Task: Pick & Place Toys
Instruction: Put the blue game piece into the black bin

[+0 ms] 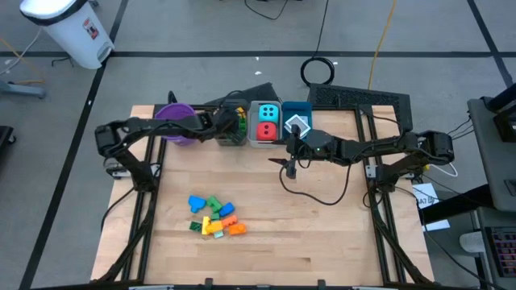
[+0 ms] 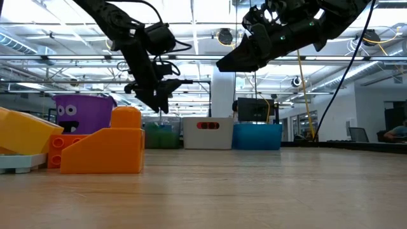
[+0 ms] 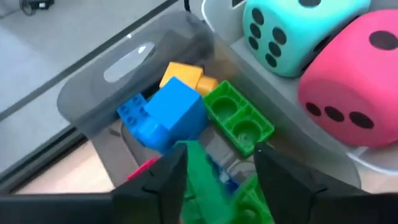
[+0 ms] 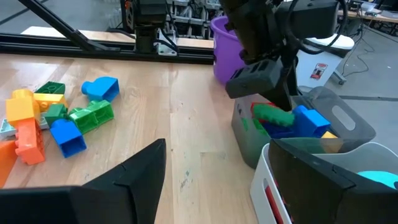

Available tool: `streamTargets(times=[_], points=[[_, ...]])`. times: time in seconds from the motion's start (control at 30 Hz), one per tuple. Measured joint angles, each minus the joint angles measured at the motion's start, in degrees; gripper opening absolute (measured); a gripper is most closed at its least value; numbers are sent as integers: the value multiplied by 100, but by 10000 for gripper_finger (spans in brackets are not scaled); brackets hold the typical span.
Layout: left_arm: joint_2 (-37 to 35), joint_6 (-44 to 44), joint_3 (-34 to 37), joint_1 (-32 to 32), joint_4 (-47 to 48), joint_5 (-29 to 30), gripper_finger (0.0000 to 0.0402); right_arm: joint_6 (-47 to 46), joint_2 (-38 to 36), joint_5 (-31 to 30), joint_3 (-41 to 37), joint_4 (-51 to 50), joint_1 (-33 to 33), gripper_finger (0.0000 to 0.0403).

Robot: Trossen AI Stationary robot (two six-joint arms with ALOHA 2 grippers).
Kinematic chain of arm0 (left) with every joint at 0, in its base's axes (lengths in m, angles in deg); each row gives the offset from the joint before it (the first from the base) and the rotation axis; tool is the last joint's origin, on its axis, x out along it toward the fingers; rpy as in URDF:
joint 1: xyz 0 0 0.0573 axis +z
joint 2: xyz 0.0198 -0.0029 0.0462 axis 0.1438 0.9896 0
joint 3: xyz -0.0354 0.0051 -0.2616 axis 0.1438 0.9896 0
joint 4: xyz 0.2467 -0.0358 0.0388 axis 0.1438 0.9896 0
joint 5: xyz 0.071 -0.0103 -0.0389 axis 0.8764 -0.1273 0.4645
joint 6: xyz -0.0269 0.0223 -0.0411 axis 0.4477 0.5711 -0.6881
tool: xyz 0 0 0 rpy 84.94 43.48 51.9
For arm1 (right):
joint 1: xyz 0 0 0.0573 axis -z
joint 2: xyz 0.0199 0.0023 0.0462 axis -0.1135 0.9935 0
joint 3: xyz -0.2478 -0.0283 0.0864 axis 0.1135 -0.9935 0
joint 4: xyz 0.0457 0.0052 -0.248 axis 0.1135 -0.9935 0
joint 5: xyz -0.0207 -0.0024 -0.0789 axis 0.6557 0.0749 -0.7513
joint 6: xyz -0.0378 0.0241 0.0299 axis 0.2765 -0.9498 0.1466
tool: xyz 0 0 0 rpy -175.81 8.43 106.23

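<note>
— Over the far edge of the table [image 1: 266, 234], seen from above, what is the left gripper [image 1: 234, 122] doing?
— It hangs above the grey bin [image 1: 231, 133], just beside the purple bucket [image 1: 175, 122]. The white bin [image 1: 260, 142] next along holds a cyan die [image 1: 268, 112] and a red die [image 1: 266, 130]; the blue bin [image 1: 300, 109] stands beyond that.

— And the right gripper [image 1: 290, 165]?
— It is above bare wood in front of the bins, fingers parted, carrying nothing. A pile of bricks [image 1: 214, 216] lies on the near part of the table, well apart from both arms.

— At table height?
— An orange brick [image 2: 105, 149] fills the near left; the bucket and the three bins line the far edge, with both arms raised above them.

— From the left wrist?
— The dark fingers [image 3: 163, 180] stand a little apart with a green brick [image 3: 208, 186] between them; whether they touch it, I cannot tell. Below, inside the grey bin, sit a blue brick [image 3: 165, 112], a green one and a yellow one.

— From the right wrist?
— Its own jaws stand wide and empty. Farther off, the green brick shows at the left gripper's tips, directly over the grey bin's contents.
</note>
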Motion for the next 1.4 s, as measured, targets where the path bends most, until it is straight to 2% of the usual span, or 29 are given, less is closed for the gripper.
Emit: streamTargets(times=[0.27,0.43,0.53,0.73,0.97,1.1,1.27,1.4], points=[[-162,284,0,-56,161,-178,241,14,0,1,0,-19,1,256],[-651,-22,-2,-258,642,-1315,247,14,0,2,0,-20,2,256],[-908,-286,-6,-583,1201,-1676,248,14,0,0,0,-36,0,256],[-1123,-897,-4,-1690,2242,-1669,248,-16,0,1,-1,-69,0,256],[-1132,-2015,-2,-3439,3350,-1624,248,-28,0,2,-1,-96,2,256],[-1132,-2630,-2,-4371,3692,-1253,248,-30,0,2,-1,-98,0,256],[-1132,-3816,1,-5170,4021,-1151,248,-32,0,2,-2,-96,2,256],[-1132,-4590,269,-5554,3960,-1240,249,-32,0,2,0,-96,0,256]])
